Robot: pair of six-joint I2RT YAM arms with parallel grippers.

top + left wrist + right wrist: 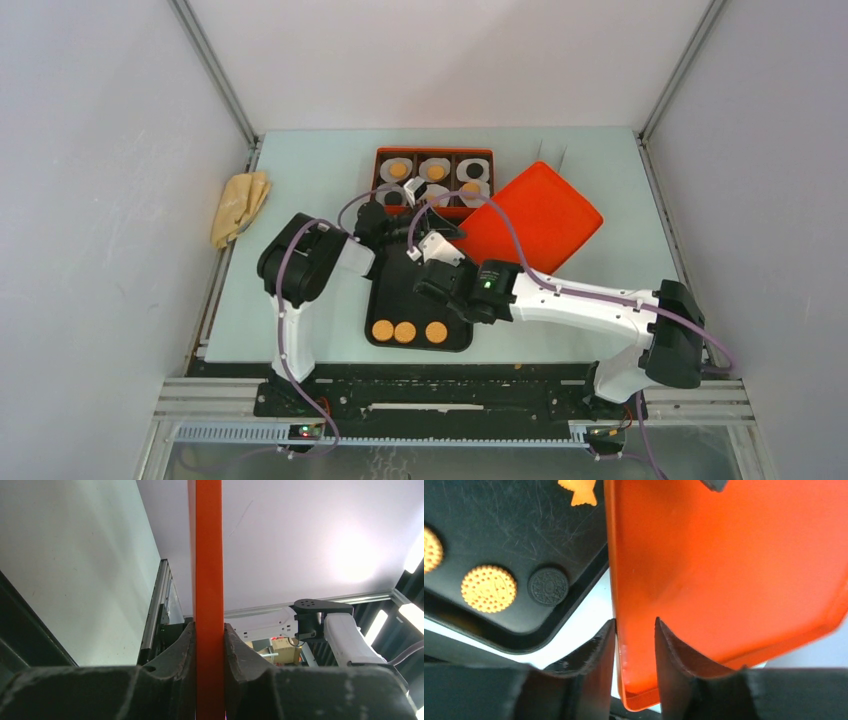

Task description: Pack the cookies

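Note:
Three orange cookies (405,331) lie in a row at the near end of the black tray (395,290). The right wrist view shows an orange cookie (489,588) and a dark cookie (548,586) on the tray (524,535). The orange box (380,160) at the back holds cookies in white paper cups. The orange lid (535,220) is tilted up beside it. My left gripper (405,200) is shut on the lid's edge (208,555). My right gripper (635,630) stands narrowly open astride the lid's rim (724,570); its left finger touches the rim.
A crumpled yellow cloth (240,205) lies at the table's left edge. Grey walls close in the table on three sides. A small fish-shaped orange piece (581,492) lies on the tray. The right arm (600,305) reaches across the table's front right.

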